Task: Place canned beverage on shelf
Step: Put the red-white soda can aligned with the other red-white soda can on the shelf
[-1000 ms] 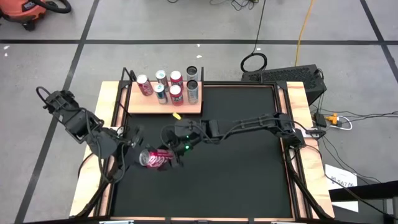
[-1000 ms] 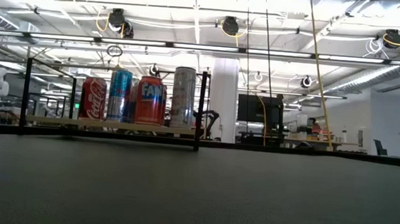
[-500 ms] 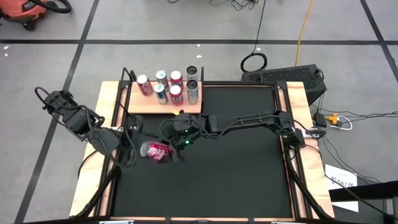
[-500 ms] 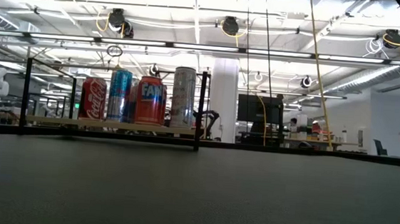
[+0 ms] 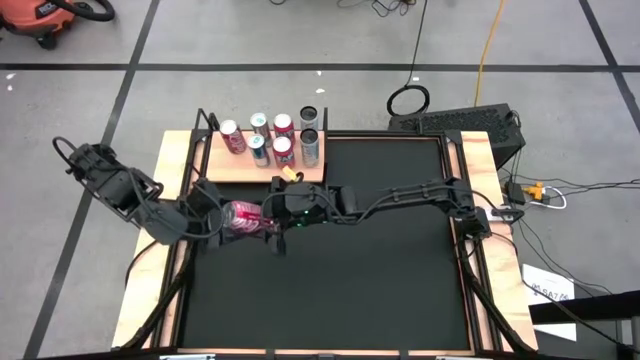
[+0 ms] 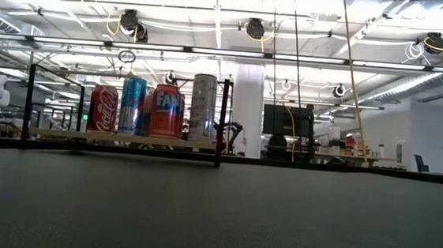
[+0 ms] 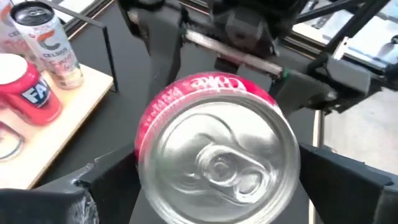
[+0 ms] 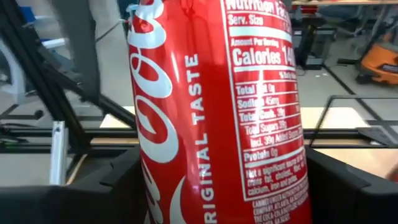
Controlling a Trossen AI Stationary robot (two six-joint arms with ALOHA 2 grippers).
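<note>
A red Coca-Cola can [image 5: 243, 217] lies on its side in the air between my two grippers, over the black mat's left part, just in front of the shelf. My left gripper [image 5: 222, 215] is shut on its top end. My right gripper [image 5: 268, 222] is shut on its body. The shelf [image 5: 265, 166], a light wooden board with a thin black rail, lies at the mat's far left corner and carries several upright cans [image 6: 151, 107]. The held can does not show in the low view. My left gripper has the can's top end [image 7: 149, 155] between its two fingers [image 7: 93, 186], coming level from the table's left, along the can. The lid with its pull tab faces the wrist camera. The can is clear of the mat. My right gripper pinches the can's body [image 8: 155, 186] between its two fingers [image 8: 112, 186], one on each side, lying across the can. It comes from the table's right. The can is clear of the mat, its printed side toward the wrist camera.
The black mat [image 5: 380, 270] covers the table inside wooden edge strips [image 5: 170, 200]. The shelf's black rail posts [image 6: 221, 124] stand at its ends. Cables and a black box [image 5: 470, 125] lie beyond the table's far right corner.
My right gripper has carried the can toward the table's far edge, closer to the shelf, keeping it on its side. My left gripper has gone toward the far edge with it and now has its fingers around the can's top end.
</note>
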